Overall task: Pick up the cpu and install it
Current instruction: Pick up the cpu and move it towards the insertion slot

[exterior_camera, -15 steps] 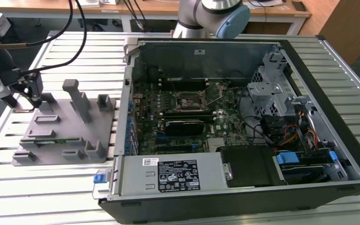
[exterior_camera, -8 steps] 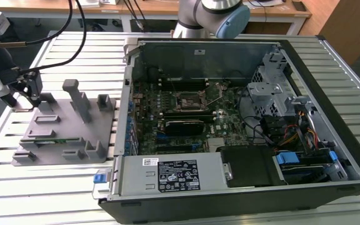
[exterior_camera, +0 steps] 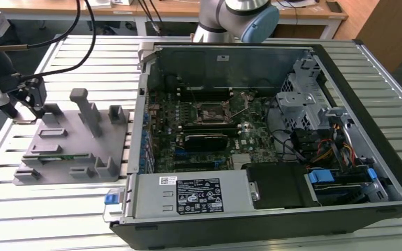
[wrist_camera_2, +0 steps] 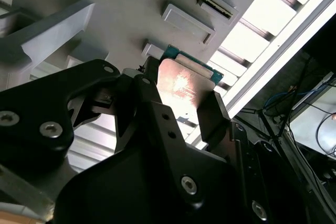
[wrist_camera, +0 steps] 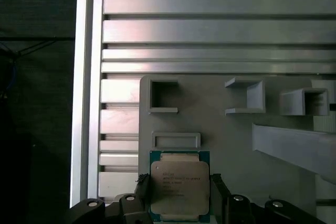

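Here, gripper (wrist_camera: 179,181) tight around the cpu (wrist_camera: 179,188).

On the table (exterior_camera: 47,209), the fixture block (exterior_camera: 75,151) lies at the exterior view's left. The open computer case (exterior_camera: 271,230) lies just beside it on the right, with a motherboard (exterior_camera: 257,141) flat inside. At the block's far left corner, the gripper (exterior_camera: 25,112) clamps the cpu (wrist_camera: 179,184).

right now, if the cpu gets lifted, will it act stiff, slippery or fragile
The cpu is a flat square with a metal lid, so it probably stays rigid. The lid's shine in the second wrist view suggests a smooth, possibly slippery top. Its thin green rim looks like the delicate part.
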Controlling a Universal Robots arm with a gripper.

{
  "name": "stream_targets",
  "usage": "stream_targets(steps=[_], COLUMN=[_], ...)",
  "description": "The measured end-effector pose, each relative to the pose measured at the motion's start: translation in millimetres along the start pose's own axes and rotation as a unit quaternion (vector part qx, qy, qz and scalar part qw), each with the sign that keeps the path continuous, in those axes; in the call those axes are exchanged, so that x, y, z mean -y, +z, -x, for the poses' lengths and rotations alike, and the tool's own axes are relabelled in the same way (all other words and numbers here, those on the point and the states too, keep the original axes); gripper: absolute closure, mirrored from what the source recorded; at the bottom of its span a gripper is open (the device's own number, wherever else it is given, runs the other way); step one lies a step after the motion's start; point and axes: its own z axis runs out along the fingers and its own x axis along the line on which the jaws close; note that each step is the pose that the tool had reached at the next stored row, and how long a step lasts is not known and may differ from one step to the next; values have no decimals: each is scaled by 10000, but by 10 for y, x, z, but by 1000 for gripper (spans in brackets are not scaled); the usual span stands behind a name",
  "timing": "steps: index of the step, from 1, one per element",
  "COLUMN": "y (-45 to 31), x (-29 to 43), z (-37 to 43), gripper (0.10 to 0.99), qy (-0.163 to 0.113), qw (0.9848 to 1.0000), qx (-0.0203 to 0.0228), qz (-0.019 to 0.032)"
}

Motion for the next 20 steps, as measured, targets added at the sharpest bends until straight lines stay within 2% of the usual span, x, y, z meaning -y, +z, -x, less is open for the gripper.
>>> stream_targets(steps=[20], y=[-85], x=[-7], z=[-1], gripper=[545], qy=[0], qw=[10000], qx=[0], qz=[0])
